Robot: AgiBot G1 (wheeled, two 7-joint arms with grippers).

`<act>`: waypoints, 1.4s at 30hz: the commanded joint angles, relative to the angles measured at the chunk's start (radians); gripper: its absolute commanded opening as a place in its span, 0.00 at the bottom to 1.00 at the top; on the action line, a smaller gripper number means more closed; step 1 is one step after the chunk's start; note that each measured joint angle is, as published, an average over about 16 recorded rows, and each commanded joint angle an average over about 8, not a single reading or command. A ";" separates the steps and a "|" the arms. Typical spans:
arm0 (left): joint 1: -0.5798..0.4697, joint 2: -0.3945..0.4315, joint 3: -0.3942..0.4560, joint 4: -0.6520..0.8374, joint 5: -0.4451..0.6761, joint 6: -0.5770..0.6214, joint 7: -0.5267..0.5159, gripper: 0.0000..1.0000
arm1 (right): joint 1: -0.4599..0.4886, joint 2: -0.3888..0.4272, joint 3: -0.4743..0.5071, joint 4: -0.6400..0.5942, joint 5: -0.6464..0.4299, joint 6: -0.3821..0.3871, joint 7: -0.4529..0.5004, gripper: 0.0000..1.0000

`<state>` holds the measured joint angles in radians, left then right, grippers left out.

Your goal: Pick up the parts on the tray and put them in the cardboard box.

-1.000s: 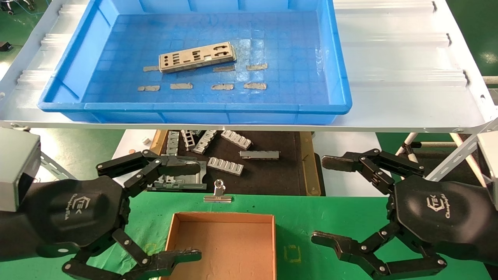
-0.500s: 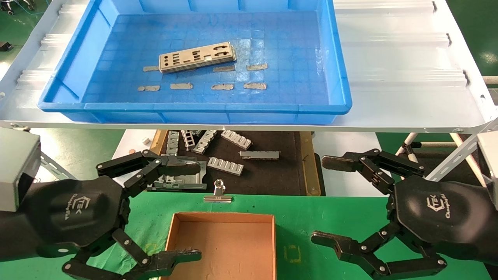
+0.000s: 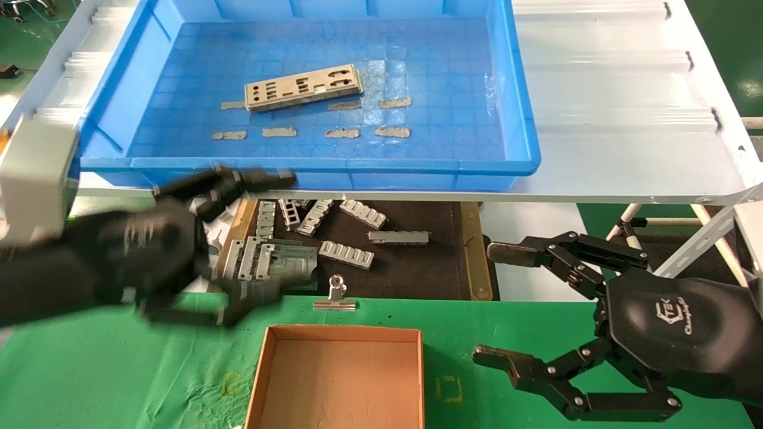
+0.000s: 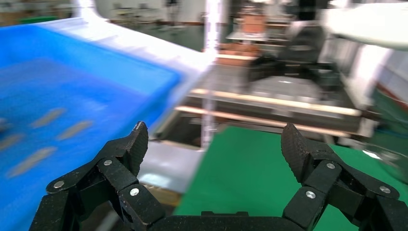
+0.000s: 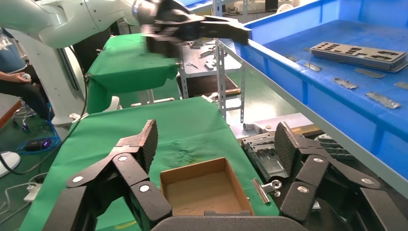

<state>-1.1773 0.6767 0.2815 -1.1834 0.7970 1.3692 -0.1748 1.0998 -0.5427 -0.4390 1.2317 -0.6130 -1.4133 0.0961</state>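
Left tool: blurred in head view, raised at the robot's left, in front of the near rim of the tray and above the dark mat. Upper finger lies level with the tray's front edge; lower finger sits near the edge of the green tabletop. Fingers spread wide, nothing between them; left wrist view confirms this, with both fingertips well apart and the blue tray wall off to one side.

Right tool: low at the robot's right, over the green tabletop, just beside the cardboard box. Fingers wide apart, holding nothing. Right wrist view shows its own fingertips spread, box between and beyond them.

Parts: a small stack of thin silver-grey plates, round and rectangular cutouts visible, lying flat and slightly skewed on the tray's gridded floor, left of centre. Tan tape strips lie on the floor just in front of the stack.

Tray rests on a white shelf above the tabletop. Cardboard box sits open on the green tabletop, interior bare. Ribbed grey brackets are scattered on the dark mat; a binder clip lies at the tabletop's far edge.
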 commanded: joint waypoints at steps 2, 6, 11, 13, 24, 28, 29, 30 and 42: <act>-0.042 0.024 0.002 0.036 0.026 -0.043 0.002 1.00 | 0.000 0.000 0.000 0.000 0.000 0.000 0.000 0.00; -0.137 0.076 0.022 0.131 0.087 -0.090 0.020 1.00 | 0.000 0.000 0.000 0.000 0.000 0.000 0.000 0.00; -0.278 0.151 0.061 0.296 0.170 -0.101 0.065 1.00 | 0.000 0.000 0.000 0.000 0.000 0.000 0.000 0.00; -0.332 0.182 0.077 0.376 0.195 -0.092 0.084 1.00 | 0.000 0.000 0.000 0.000 0.000 0.000 0.000 0.00; -0.556 0.316 0.138 0.807 0.308 -0.117 0.226 1.00 | 0.000 0.000 0.000 0.000 0.000 0.000 0.000 0.00; -0.601 0.344 0.160 0.894 0.354 -0.171 0.290 1.00 | 0.000 0.000 0.000 0.000 0.000 0.000 0.000 0.00; -0.611 0.350 0.165 0.910 0.365 -0.183 0.307 1.00 | 0.000 0.000 0.000 0.000 0.000 0.000 0.000 0.00; -0.619 0.355 0.170 0.922 0.375 -0.191 0.324 1.00 | 0.000 0.000 0.000 0.000 0.000 0.000 0.000 0.00; -0.686 0.394 0.204 1.024 0.429 -0.171 0.467 1.00 | 0.000 0.000 0.000 0.000 0.000 0.000 0.000 0.00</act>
<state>-1.8634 1.0706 0.4842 -0.1609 1.2250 1.1943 0.2873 1.0998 -0.5427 -0.4391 1.2317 -0.6130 -1.4133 0.0961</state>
